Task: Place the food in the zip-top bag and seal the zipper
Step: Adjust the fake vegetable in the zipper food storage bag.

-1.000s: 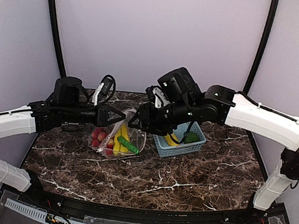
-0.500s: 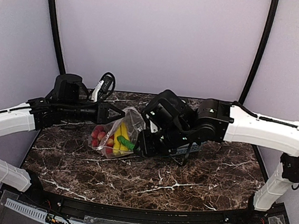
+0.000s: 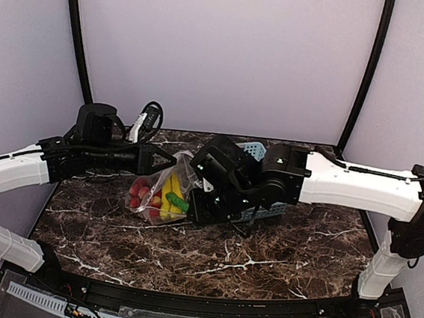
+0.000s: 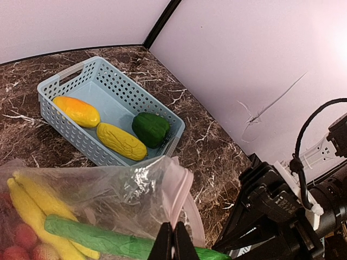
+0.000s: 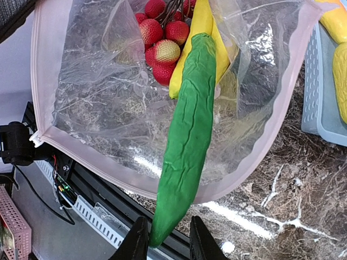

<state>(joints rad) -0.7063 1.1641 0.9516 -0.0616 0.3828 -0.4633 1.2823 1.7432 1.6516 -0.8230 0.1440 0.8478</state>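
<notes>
Top view: the zip-top bag (image 3: 148, 198) rests on the table (image 3: 262, 261) close beside the basket (image 3: 252, 149), with room toward the near edge. Left wrist view: the left gripper (image 4: 173, 241) is clenched on the zipper (image 4: 181, 184). Right wrist view: the right gripper (image 5: 168, 241) straddles the protruding tip of the green vegetable (image 5: 187, 135), grasp indeterminate; if left unsupported, that overhanging tip may slide out.

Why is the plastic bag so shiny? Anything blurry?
Right wrist view: light glints white off the crinkled zip-top bag, while the green vegetable is sharp. Left wrist view: the wall washes out at upper right, the basket is crisp. Top view: even light, nothing blurred.
</notes>
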